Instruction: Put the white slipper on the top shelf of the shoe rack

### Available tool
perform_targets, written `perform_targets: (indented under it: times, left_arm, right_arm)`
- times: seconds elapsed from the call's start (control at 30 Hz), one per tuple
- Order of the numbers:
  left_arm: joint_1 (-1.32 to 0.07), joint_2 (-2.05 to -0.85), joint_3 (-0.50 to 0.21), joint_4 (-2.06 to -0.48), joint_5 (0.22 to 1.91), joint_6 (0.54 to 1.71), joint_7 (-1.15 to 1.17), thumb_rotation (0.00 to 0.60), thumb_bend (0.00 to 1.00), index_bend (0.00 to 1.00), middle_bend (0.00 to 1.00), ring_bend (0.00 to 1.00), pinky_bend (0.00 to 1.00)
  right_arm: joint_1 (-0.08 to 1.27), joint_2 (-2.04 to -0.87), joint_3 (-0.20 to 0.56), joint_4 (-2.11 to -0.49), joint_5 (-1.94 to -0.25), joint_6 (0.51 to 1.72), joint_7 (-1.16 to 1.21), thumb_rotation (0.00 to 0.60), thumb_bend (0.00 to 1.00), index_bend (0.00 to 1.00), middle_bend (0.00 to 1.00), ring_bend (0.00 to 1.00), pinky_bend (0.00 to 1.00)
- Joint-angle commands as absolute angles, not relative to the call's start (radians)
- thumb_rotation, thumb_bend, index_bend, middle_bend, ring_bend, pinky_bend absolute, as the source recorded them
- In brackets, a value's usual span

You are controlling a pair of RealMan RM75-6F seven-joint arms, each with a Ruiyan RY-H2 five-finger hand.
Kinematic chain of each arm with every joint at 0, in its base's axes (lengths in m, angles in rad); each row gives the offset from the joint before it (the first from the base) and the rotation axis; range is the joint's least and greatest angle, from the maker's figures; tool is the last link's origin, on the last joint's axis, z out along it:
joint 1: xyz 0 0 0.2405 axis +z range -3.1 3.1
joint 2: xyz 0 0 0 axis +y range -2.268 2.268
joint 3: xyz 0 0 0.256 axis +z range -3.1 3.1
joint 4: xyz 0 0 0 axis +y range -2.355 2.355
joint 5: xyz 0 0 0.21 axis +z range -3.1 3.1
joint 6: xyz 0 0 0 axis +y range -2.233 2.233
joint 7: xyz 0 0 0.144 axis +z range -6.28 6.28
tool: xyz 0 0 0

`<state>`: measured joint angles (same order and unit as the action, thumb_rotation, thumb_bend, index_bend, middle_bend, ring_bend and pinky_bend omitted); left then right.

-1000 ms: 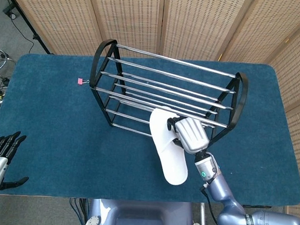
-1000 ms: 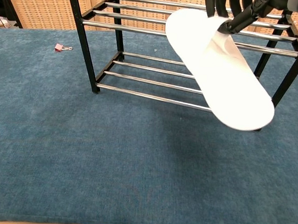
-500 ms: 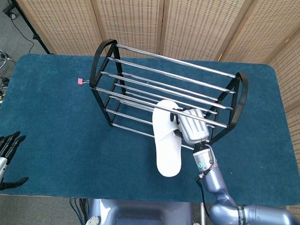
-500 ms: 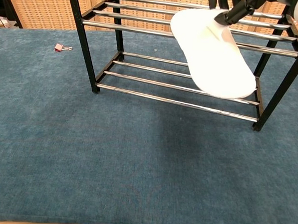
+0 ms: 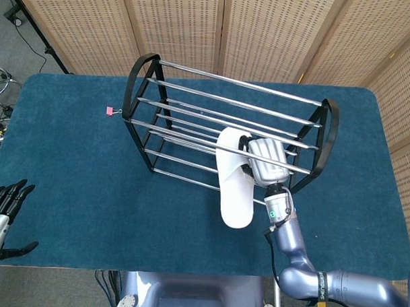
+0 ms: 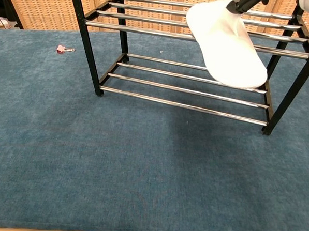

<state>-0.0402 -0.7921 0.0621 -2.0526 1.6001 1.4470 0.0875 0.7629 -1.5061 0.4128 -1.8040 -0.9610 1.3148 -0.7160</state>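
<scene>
My right hand [image 5: 264,162] grips the white slipper [image 5: 234,179] near its upper end and holds it in the air by the front right part of the black shoe rack [image 5: 142,67]. The slipper's far end hangs down toward me. In the chest view the slipper [image 6: 226,44] hangs in front of the rack's chrome rails [image 6: 148,32], and only the dark fingers and part of the silver right hand show at the top edge. My left hand [image 5: 2,214] hovers at the table's front left corner, holding nothing, with its fingers spread.
A small pink clip [image 5: 110,110] lies on the blue table cover [image 5: 70,169] left of the rack; the clip [image 6: 61,49] also shows in the chest view. Woven screen panels [image 5: 176,24] stand behind the table.
The right hand has carried the slipper in under the top rails, toward the rack's middle level. The slipper's lower end has swung up and in. The left hand has not moved.
</scene>
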Motion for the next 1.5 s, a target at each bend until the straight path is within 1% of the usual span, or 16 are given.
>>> perform_targets:
  times: [0.03, 0.47, 0.83, 0.97, 1.5]
  left_arm:
    - [-0.039, -0.791, 0.063, -2.054, 1.602, 1.449, 0.086, 0.600, 0.00, 0.00, 0.00, 0.00, 0.00]
    - [-0.037, -0.783, 0.063, -2.051, 1.606, 1.454, 0.067, 0.600, 0.00, 0.00, 0.00, 0.00, 0.00]
    - [-0.037, -0.778, 0.064, -2.050, 1.610, 1.454, 0.053, 0.600, 0.00, 0.00, 0.00, 0.00, 0.00]
    - [-0.037, -0.774, 0.065, -2.050, 1.611, 1.453, 0.041, 0.600, 0.00, 0.00, 0.00, 0.00, 0.00]
    - [-0.036, -0.755, 0.061, -2.041, 1.610, 1.462, -0.003, 0.600, 0.00, 0.00, 0.00, 0.00, 0.00]
  right_arm:
    - [0.776, -1.514, 0.418, -1.785, -0.939, 1.317, -0.719, 0.600, 0.50, 0.69, 0.65, 0.66, 0.65]
    - [0.837, -1.558, 0.474, -1.738, -0.816, 1.366, -0.776, 0.600, 0.51, 0.69, 0.65, 0.66, 0.65]
    - [0.879, -1.610, 0.502, -1.698, -0.751, 1.444, -0.833, 0.600, 0.52, 0.69, 0.65, 0.66, 0.65]
    - [0.899, -1.631, 0.509, -1.680, -0.731, 1.455, -0.851, 0.600, 0.52, 0.69, 0.65, 0.66, 0.65]
    - [0.965, -1.700, 0.559, -1.533, -0.644, 1.479, -0.881, 0.600, 0.52, 0.69, 0.65, 0.66, 0.65]
